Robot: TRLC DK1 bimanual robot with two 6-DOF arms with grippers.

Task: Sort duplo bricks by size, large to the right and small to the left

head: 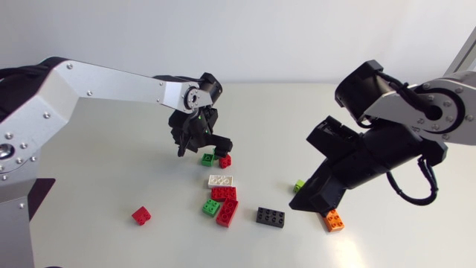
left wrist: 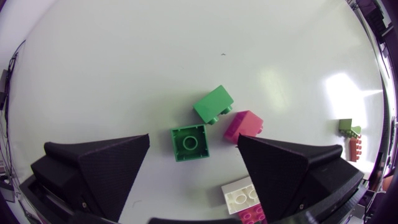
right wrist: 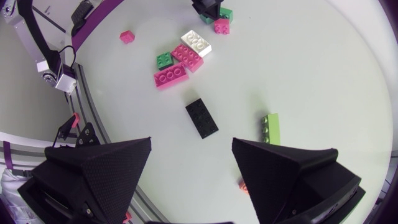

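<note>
In the head view, the nearest things on the surface [head: 89, 179] are a small red brick [head: 140, 215] alone on the left side, a black brick [head: 270, 217] in the middle and an orange brick [head: 334, 219], which lies just beside the right gripper [right wrist: 191, 142]. This gripper is wide open and holds nothing. In its wrist view the black brick lies ahead of it, and a lime brick [right wrist: 270, 128] lies near one finger.

A little farther, four bricks crowd together: a long red brick [head: 227, 212], a green brick [head: 211, 207], a second red brick [head: 223, 193] and a white brick [head: 220, 180].

Behind them the left gripper [left wrist: 194, 140] hangs low, also wide open with nothing held. A square green brick [left wrist: 189, 142] lies between its fingers and touches neither. A tilted green brick [left wrist: 213, 104] lies just ahead. A dark red brick [left wrist: 244, 126] is just beside one finger; I cannot tell if they touch.

The widest bare stretches of the surface are at the left side and beyond the left gripper.
</note>
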